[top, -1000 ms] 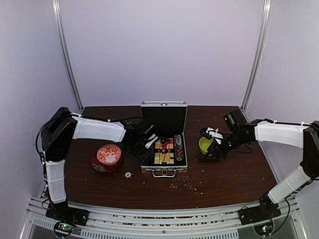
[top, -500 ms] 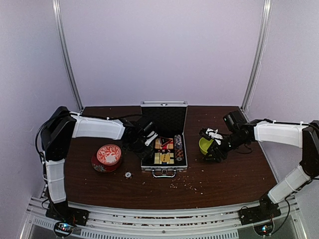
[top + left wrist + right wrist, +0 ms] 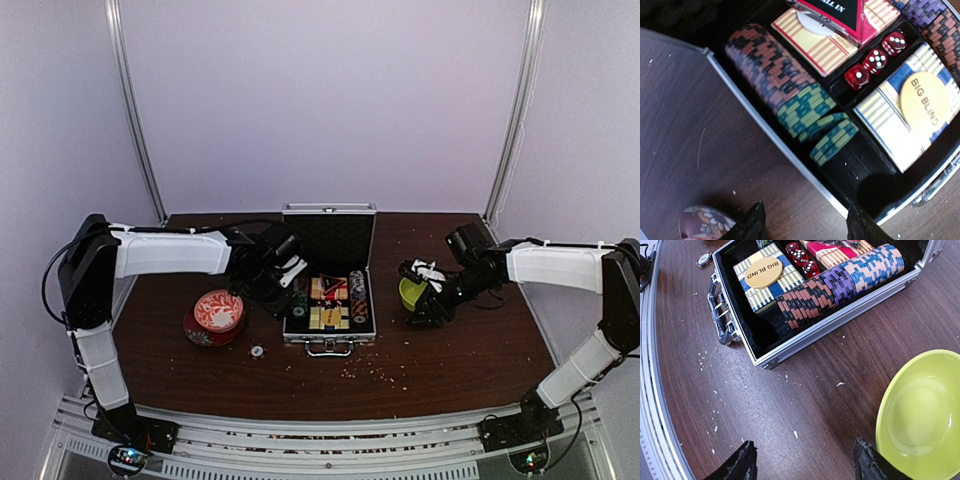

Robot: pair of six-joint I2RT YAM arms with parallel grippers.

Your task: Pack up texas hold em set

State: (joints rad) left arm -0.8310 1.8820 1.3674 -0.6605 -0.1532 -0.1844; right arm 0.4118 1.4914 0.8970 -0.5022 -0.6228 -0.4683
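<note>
Lying open ahead of both empty, parted jaws, the aluminium case [image 3: 329,306] looks rigid and fairly heavy; its handle [image 3: 720,310] seems the firmest grip. 3 green chips [image 3: 832,137] lean loose, likely hard, slick, best pinched edgewise.

We note that the left arm [image 3: 165,252] has drawn back and straightened: its shoulder now sits further out toward the table's left edge, and the forearm runs nearly level. The left gripper [image 3: 281,272] has moved up and away from the left chip slot of the aluminium case [image 3: 329,338]; it now hangs above the table beside the case's left wall, jaws parted with nothing between them. Green striped chips [image 3: 300,307] that it covered earlier now show in that slot. The right gripper [image 3: 428,290] has barely moved.
</note>
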